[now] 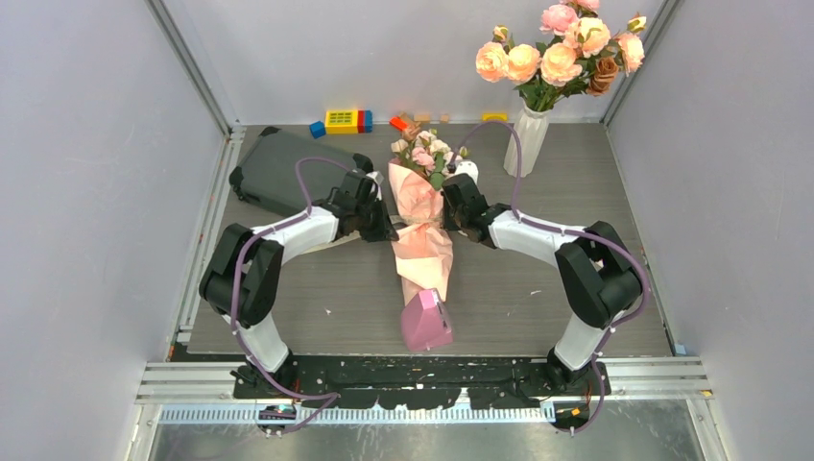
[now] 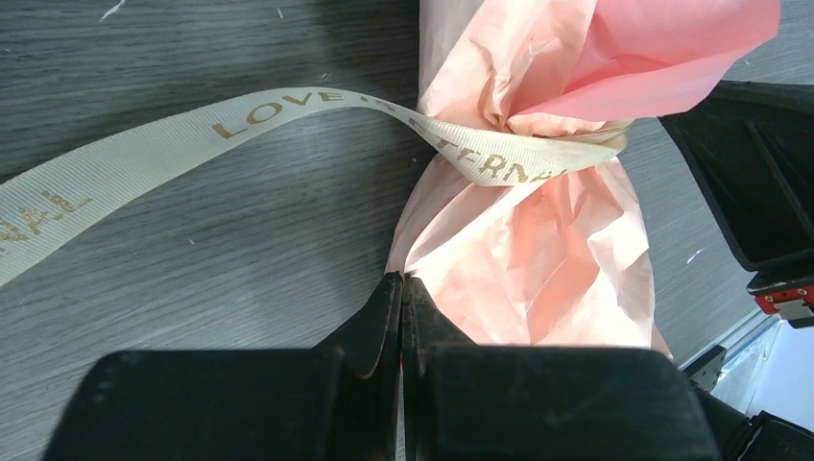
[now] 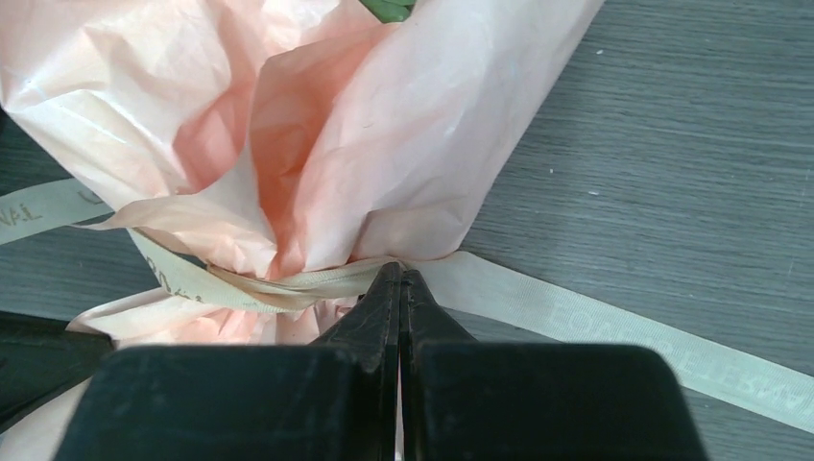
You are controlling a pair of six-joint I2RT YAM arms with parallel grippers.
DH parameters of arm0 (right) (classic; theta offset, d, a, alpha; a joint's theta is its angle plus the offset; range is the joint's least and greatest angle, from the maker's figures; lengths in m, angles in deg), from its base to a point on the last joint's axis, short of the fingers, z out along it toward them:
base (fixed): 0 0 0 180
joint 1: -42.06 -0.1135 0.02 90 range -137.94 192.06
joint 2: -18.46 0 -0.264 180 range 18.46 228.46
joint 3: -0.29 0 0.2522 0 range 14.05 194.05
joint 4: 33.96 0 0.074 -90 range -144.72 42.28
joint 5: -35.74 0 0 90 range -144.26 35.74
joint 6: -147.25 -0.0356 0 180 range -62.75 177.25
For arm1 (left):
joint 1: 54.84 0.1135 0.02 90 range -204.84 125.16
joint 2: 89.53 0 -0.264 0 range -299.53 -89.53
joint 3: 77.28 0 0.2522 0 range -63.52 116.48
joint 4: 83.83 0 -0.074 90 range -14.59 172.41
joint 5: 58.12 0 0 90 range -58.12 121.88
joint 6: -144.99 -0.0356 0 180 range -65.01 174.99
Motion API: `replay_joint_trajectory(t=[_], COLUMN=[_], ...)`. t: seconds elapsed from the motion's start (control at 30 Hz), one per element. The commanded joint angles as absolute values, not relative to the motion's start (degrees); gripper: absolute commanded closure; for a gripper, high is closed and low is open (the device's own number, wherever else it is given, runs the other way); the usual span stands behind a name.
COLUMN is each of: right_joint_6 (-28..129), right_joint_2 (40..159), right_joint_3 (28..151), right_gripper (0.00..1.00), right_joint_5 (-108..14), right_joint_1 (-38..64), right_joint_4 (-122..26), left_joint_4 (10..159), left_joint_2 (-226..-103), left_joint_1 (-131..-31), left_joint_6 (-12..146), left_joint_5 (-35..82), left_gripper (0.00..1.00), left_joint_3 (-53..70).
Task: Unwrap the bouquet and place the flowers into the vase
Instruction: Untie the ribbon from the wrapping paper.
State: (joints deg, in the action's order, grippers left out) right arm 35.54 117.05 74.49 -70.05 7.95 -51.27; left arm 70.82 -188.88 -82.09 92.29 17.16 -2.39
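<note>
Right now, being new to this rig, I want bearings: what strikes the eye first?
A pink-wrapped bouquet lies mid-table, its lettered ribbon trailing loose. The left tool and right tool are shut at its tied waist. Back right, a white vase holds peach roses.

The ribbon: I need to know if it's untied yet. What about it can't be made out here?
- Left wrist: the ribbon leaves the left edge; wrapping paper folds hide any knot.
- Right wrist: the right claw covers whether it pinches the ribbon; the tail exits the right edge.
- Top external: too small, wedged between the left claw and right claw.
</note>
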Motion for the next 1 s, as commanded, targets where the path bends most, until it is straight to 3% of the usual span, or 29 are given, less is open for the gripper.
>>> replay_joint_trajectory(t=[0.0, 0.57, 0.77, 0.97], right_joint_6=[33.0, 29.3, 34.6, 41.2], right_joint_2=[114.5, 115.7, 112.3, 110.7], right_joint_3=[73.8, 69.8, 68.7, 70.7], right_gripper=[1.00, 1.00, 0.99, 0.76], right_joint_5=[-75.6, -74.7, -66.3, -49.3], right_joint_1=[8.2, 9.0, 11.3, 13.7], right_joint_4=[-49.0, -48.8, -47.3, -47.3], left_joint_4=[70.5, 70.2, 69.8, 69.9], left_joint_2=[-185.7, -184.7, -184.6, -184.9], left_joint_1=[-81.3, -80.8, -80.7, -80.5], left_joint_6=[92.3, 92.0, 91.5, 91.3], left_joint_5=[18.3, 18.5, 17.8, 17.4], left_gripper=[1.00, 1.00, 1.00, 1.00], left_joint_3=[-3.1, -3.6, -3.5, -3.2])
